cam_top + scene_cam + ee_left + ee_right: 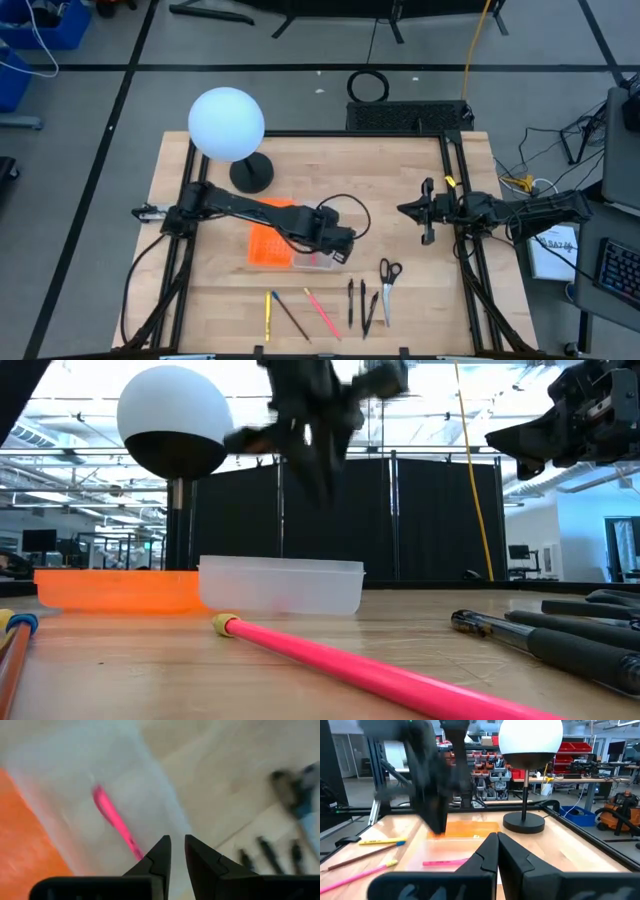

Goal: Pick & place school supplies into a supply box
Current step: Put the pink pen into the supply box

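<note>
The left gripper (338,252) hangs above the supply box (313,262), the clear tray that sits on the table (220,290) just beside the orange tray (270,243); in the left wrist view its jaws stand nearly together with only a thin slit between them and nothing held. Below them, inside the clear tray, lies a pink pen (114,820), which also shows in the right wrist view. The low view shows the supply box resting flat on the wood, touching the orange tray, with the left arm blurred above it. The other school supplies lie in a loose row along the near edge of the table: a yellow pencil (268,313), a dark pencil (290,315) slanting beside it, a second pink pen (322,313), then a group of black pens (358,302), and the scissors (388,288) with their black handles pointing toward the middle of the table. The right gripper (427,211) waits well apart from all of these, above the right side of the table, and its jaws are pressed together with nothing between them. A lamp with a white globe (227,124) on a round black base stands at the far left part of the table, behind the orange tray.
</note>
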`<state>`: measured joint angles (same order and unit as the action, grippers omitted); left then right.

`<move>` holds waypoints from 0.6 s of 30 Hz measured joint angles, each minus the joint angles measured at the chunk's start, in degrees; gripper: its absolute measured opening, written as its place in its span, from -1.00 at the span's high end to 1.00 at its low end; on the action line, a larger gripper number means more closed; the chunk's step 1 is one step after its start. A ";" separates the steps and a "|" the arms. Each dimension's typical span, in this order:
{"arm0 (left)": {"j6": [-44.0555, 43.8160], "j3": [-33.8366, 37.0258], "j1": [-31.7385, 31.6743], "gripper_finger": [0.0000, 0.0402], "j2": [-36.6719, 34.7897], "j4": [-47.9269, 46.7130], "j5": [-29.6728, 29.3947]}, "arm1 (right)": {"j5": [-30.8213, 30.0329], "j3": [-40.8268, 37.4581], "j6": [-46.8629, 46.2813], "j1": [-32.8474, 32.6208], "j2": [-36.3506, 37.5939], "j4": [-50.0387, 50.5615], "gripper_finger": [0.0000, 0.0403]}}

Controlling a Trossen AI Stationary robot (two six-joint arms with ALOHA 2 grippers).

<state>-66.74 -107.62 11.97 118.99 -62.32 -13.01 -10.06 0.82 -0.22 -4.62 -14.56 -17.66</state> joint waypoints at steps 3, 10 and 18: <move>4.36 -0.74 1.83 0.69 -4.54 -1.24 -7.41 | 0.48 0.02 -2.21 0.00 -0.22 0.59 1.00; 6.34 7.09 10.63 0.96 -21.24 -1.23 -28.23 | 2.32 0.01 -2.88 0.01 -0.85 1.06 1.00; 4.67 35.28 19.40 0.98 -38.18 10.32 -36.32 | 8.52 0.02 -2.75 0.02 -0.89 1.83 1.00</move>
<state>-62.07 -72.34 31.37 80.81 -52.01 -49.32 -1.53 0.84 -2.97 -4.60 -15.45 -15.83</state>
